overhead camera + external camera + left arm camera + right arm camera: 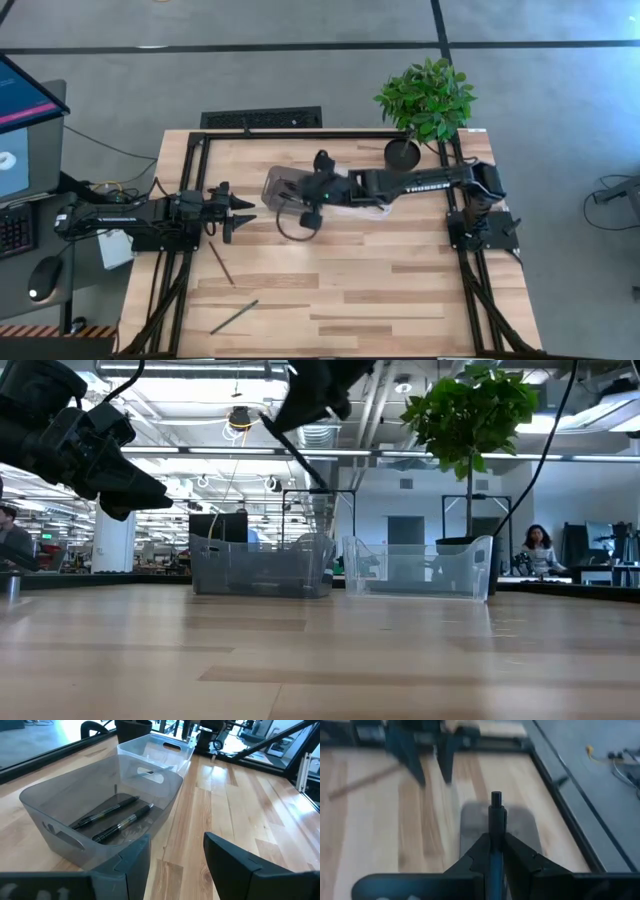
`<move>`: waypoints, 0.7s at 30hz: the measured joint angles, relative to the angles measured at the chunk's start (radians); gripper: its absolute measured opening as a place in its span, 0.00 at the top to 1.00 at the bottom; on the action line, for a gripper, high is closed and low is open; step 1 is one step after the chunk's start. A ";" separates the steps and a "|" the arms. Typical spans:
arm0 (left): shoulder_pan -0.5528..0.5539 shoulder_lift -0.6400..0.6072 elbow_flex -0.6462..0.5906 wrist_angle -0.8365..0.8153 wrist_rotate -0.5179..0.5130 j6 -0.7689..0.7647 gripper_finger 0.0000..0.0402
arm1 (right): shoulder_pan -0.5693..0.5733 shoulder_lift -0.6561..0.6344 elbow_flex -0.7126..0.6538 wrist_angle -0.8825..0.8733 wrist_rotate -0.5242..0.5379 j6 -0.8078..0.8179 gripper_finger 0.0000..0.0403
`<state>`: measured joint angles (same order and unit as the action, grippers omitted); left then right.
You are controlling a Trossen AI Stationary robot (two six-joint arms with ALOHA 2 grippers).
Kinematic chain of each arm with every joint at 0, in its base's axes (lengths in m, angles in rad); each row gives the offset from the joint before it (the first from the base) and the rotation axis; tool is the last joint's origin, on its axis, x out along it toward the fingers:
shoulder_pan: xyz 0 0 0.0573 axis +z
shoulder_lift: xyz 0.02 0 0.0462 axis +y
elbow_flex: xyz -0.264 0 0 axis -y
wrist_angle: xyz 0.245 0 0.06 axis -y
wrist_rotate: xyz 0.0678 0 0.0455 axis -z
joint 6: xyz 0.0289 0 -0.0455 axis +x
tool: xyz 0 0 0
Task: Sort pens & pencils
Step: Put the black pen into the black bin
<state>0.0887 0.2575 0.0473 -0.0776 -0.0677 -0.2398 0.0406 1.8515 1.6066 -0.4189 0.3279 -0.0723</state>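
Overlooking wooden table (400, 290), open-plan office

High view straight down over the whole table (350, 290), low view level along the tabletop toward the room, wrist views close, right one perhaps angled downward, grey bin (100, 815) shared.

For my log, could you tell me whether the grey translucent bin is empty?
No: two black pens lie inside the grey translucent bin.

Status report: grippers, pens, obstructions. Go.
Right gripper shut on pen above grey bin. Left gripper open, waiting. Two pencils on table. Nothing obstructing.
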 joint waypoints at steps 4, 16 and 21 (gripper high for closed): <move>0.000 0.000 0.000 0.000 0.000 0.001 0.57 | -0.031 0.020 0.000 0.105 -0.050 -0.034 0.84; 0.000 0.012 0.000 0.000 0.001 0.026 0.57 | -0.059 0.179 0.001 0.173 -0.069 -0.074 0.84; 0.000 0.018 0.000 0.000 0.001 0.026 0.57 | -0.064 0.232 0.000 0.179 -0.067 -0.060 0.84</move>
<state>0.0887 0.2756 0.0473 -0.0778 -0.0669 -0.2134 -0.0238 2.0837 1.6070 -0.2403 0.2604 -0.1319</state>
